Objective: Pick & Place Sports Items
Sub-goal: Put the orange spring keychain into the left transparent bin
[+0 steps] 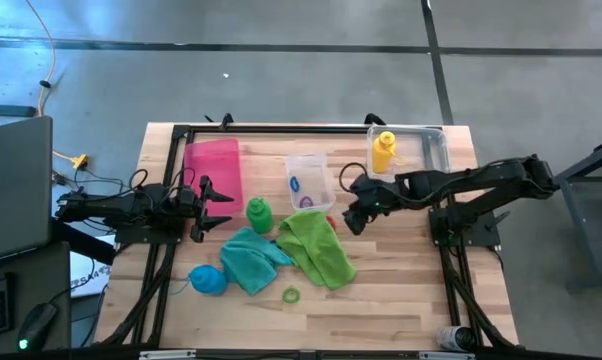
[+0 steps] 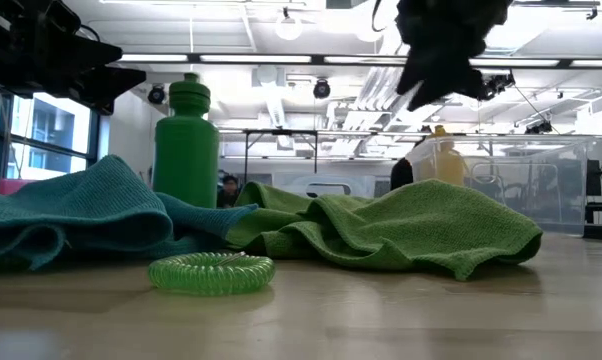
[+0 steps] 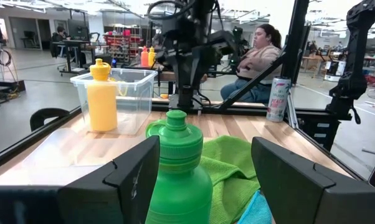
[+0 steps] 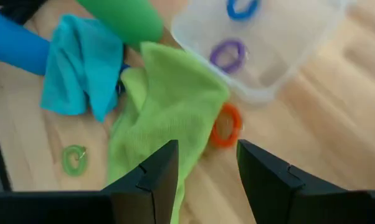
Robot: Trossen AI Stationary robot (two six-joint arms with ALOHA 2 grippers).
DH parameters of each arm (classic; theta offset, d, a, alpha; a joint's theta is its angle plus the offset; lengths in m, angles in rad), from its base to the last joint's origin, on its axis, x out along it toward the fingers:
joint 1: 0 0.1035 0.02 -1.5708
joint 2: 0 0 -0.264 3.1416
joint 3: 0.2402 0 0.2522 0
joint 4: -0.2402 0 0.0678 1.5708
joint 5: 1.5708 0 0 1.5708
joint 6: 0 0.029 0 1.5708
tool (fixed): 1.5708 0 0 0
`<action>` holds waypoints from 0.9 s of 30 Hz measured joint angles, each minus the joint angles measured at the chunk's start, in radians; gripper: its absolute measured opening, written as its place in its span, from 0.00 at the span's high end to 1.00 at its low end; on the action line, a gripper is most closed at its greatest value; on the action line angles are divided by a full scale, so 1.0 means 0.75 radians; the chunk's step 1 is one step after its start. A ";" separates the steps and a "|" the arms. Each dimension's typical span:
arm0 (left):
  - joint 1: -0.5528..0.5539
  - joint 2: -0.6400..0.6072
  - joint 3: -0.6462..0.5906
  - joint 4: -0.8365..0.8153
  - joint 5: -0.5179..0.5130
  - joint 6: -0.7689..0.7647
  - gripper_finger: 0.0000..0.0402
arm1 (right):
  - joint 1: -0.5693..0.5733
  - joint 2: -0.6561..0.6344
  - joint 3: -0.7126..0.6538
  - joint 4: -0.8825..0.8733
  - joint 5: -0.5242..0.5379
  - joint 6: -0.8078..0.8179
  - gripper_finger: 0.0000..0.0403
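Observation:
A green bottle (image 1: 259, 213) stands upright beside a teal towel (image 1: 249, 260) and a lime towel (image 1: 316, 245), both crumpled on the table. Near the front a blue bottle (image 1: 208, 280) lies on its side, and so does a green ring (image 1: 291, 295). An orange ring (image 4: 226, 124) lies at the lime towel's edge. The small clear box (image 1: 309, 180) holds a purple ring (image 4: 228, 55) and a blue ring (image 4: 242, 7). The yellow bottle (image 1: 383, 152) stands in the large clear box (image 1: 426, 148). My right gripper (image 1: 353, 218) hovers open, slanting down over the lime towel and orange ring. My left gripper (image 1: 221, 207) waits open, level, left of the green bottle.
A flat pink tray (image 1: 214, 170) lies at the far left of the table. A black frame rail (image 1: 301, 130) runs along the far edge. Bare wood shows at the front right (image 1: 411, 290). A person sits in the room beyond the table (image 3: 259, 59).

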State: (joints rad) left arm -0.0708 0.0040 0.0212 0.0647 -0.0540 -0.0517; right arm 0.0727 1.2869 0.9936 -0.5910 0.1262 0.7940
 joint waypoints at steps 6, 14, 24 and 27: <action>0.000 0.000 0.000 0.000 0.000 0.000 0.38 | 0.034 0.015 0.000 -0.007 -0.069 0.175 0.63; 0.000 0.000 0.000 0.000 0.000 0.000 0.38 | 0.032 0.061 0.000 -0.052 -0.027 0.180 0.63; 0.001 0.000 0.000 0.007 0.000 0.000 0.38 | 0.064 0.296 -0.002 0.031 -0.112 0.241 0.63; 0.000 0.000 0.000 0.007 0.000 0.000 0.38 | 0.063 0.342 0.000 0.040 -0.101 0.243 0.63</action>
State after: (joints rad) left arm -0.0706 0.0041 0.0212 0.0696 -0.0540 -0.0518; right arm 0.1196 1.5433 0.9932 -0.5607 0.0503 0.9760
